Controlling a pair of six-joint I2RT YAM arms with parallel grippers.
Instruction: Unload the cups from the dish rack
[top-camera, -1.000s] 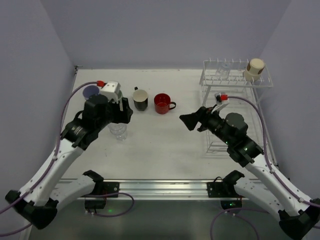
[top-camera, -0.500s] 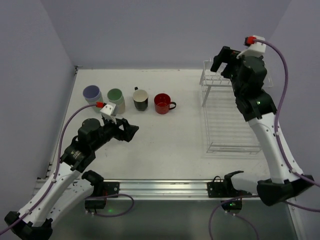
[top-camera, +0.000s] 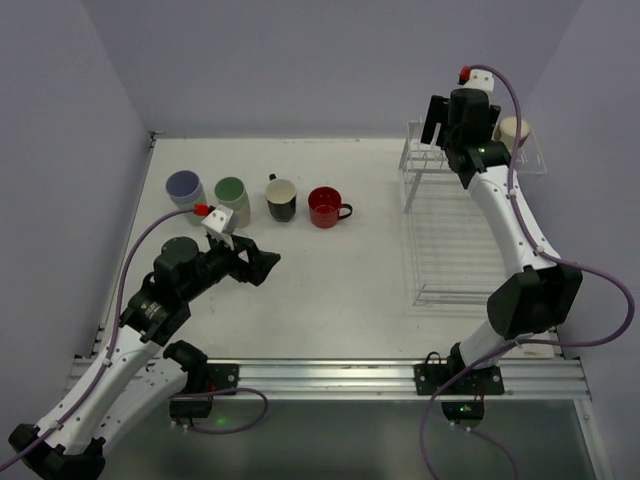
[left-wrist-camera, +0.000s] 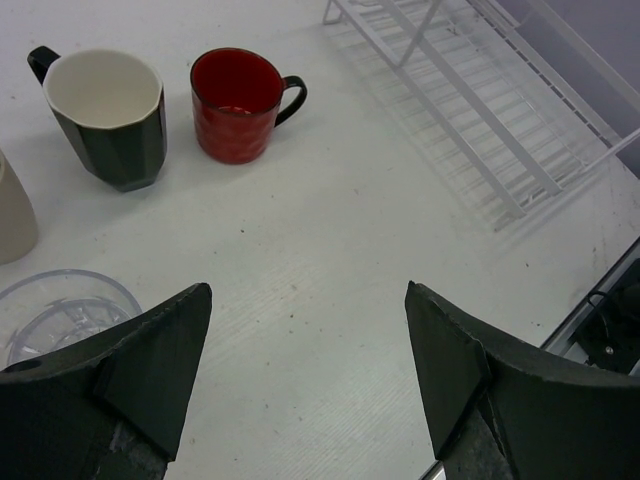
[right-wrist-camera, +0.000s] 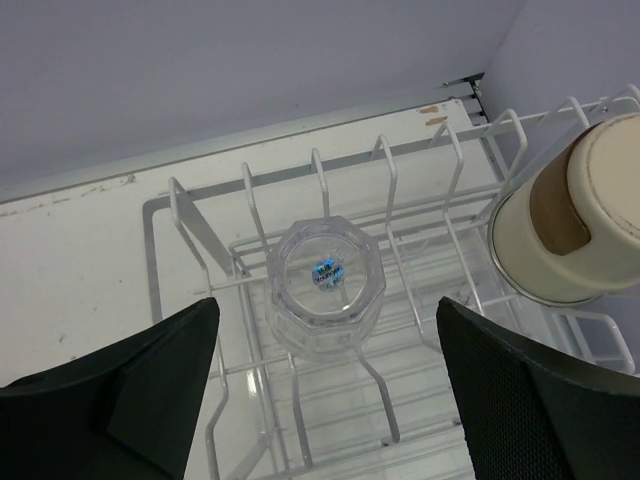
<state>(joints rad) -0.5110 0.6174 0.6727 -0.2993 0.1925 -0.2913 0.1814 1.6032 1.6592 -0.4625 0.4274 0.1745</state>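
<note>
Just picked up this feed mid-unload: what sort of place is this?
Probably a lab test cell, not a kitchen: plain walls box in a white table, a metal rail runs along its near edge, and the only kitchenware is the dish rack and a few cups.

A clear glass (right-wrist-camera: 325, 285) sits upside down on the top tier of the white wire dish rack (right-wrist-camera: 190, 225), directly under the right hand (right-wrist-camera: 325, 330). A beige tumbler (right-wrist-camera: 570, 225) rests bottom-up to that hand's right. Ahead of the left hand (left-wrist-camera: 308, 300), a red mug (left-wrist-camera: 238, 105) and a black mug (left-wrist-camera: 105, 115) stand upright on the tabletop (left-wrist-camera: 330, 250).
</note>
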